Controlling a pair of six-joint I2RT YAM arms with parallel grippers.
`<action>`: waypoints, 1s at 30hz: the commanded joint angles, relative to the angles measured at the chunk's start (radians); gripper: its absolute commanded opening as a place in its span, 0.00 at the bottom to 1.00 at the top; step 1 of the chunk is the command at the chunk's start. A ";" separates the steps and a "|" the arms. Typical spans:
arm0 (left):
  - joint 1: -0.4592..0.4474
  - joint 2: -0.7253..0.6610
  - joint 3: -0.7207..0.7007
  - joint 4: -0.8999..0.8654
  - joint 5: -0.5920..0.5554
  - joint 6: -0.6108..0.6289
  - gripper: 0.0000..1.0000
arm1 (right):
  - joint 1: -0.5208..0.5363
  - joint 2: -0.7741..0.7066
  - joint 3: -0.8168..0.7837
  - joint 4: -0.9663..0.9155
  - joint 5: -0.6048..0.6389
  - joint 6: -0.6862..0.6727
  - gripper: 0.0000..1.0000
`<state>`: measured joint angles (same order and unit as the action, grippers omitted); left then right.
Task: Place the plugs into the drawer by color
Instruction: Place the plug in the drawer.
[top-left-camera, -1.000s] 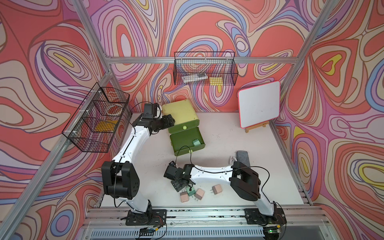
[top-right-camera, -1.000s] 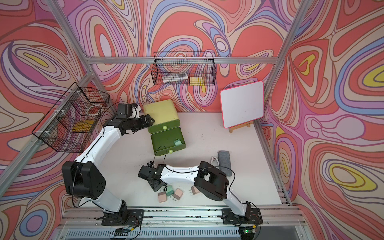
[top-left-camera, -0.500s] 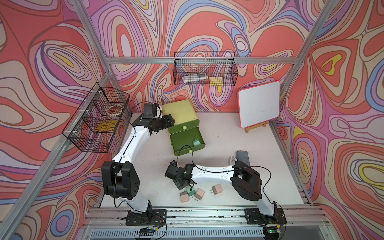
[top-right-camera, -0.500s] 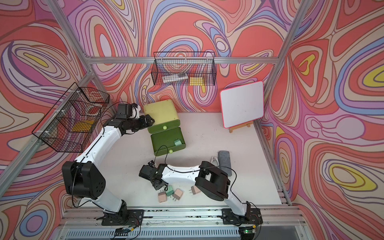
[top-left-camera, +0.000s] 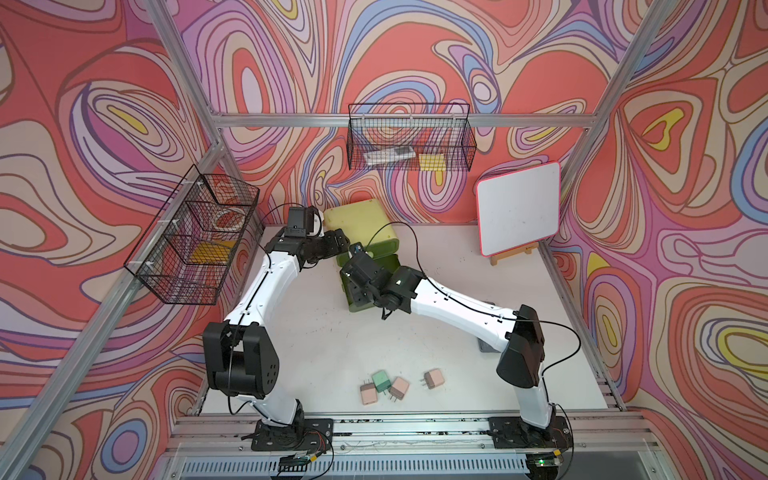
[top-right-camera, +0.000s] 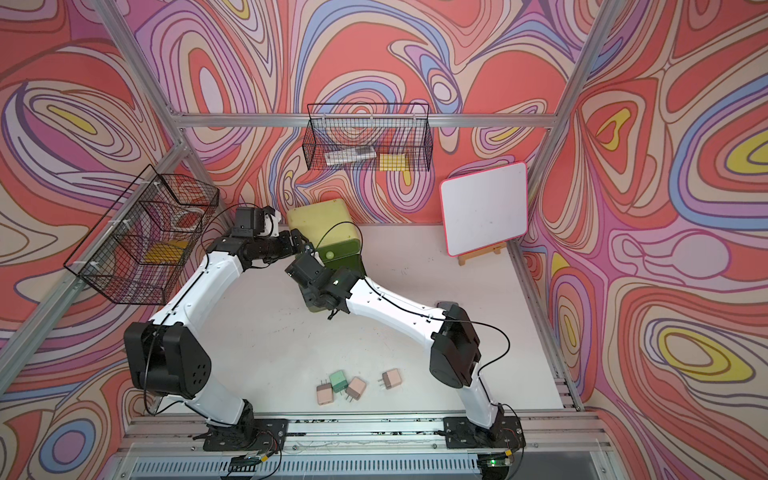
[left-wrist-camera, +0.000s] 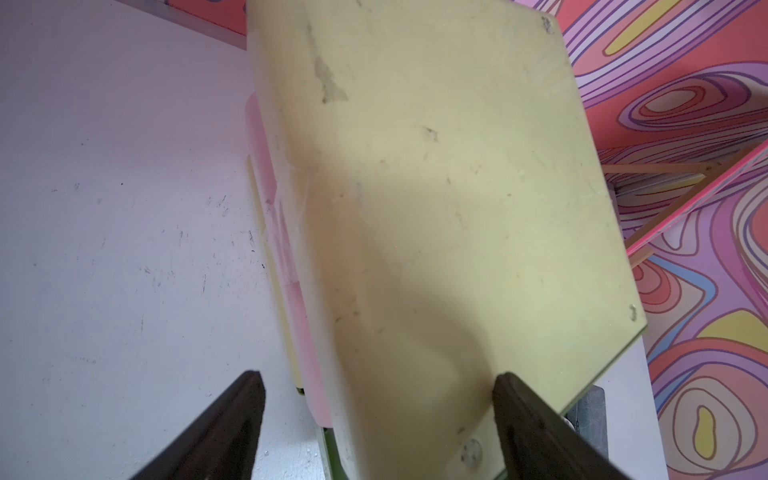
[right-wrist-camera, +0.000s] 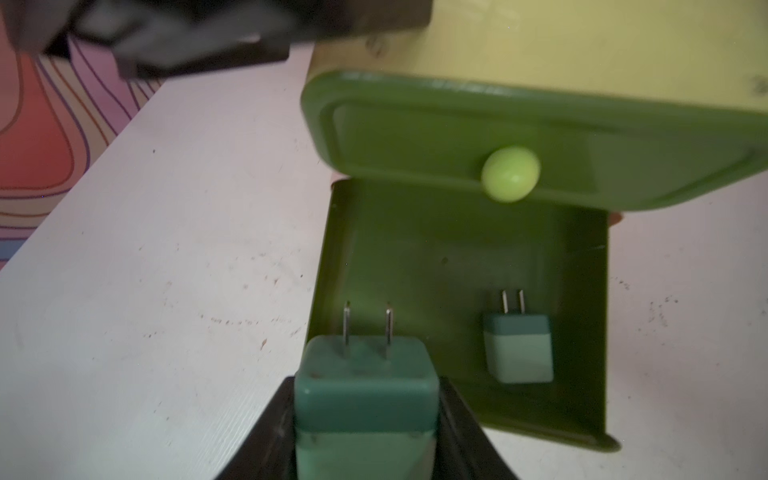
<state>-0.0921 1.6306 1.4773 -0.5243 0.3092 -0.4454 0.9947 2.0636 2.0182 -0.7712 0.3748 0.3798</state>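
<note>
Two mint ones: held plug (right-wrist-camera: 365, 399) is pinched tight in the right fingers (right-wrist-camera: 270, 440), prongs out, by the rim of the open drawer (right-wrist-camera: 457, 257); loose plug (right-wrist-camera: 518, 349) lies inside.
Left fingers (left-wrist-camera: 224, 428): spread apart, straddling a cabinet (left-wrist-camera: 436, 187) corner.
Table (top-left-camera: 436, 353) front: three pink plugs (top-left-camera: 400, 387), one mint plug (top-left-camera: 380, 380), open room around.
Top views: right arm (top-left-camera: 457, 303) hides the drawer contents.

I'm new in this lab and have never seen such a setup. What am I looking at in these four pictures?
Two white robot arms with pincer grippers sit at a table. Both top views look down on the whole scene; the other two come from cameras on each wrist. The left gripper, jaws apart, sits at a corner of the yellow-green cabinet. The right gripper holds a mint green plug at the open drawer, where another mint plug lies. Near the table's front edge lie three pink plugs and a loose mint plug.
</note>
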 joint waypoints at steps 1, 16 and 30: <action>-0.001 -0.008 -0.014 0.004 -0.010 -0.005 0.85 | -0.027 0.091 0.057 0.012 0.005 -0.068 0.40; 0.002 -0.005 -0.009 -0.002 -0.013 -0.004 0.85 | -0.044 0.232 0.160 0.016 -0.141 -0.060 0.41; 0.002 -0.012 -0.011 -0.005 -0.021 -0.001 0.86 | -0.055 0.220 0.105 0.019 -0.279 0.050 0.44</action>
<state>-0.0792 1.6306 1.4761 -0.5240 0.2836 -0.4450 0.9314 2.2753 2.1384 -0.7712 0.1604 0.4259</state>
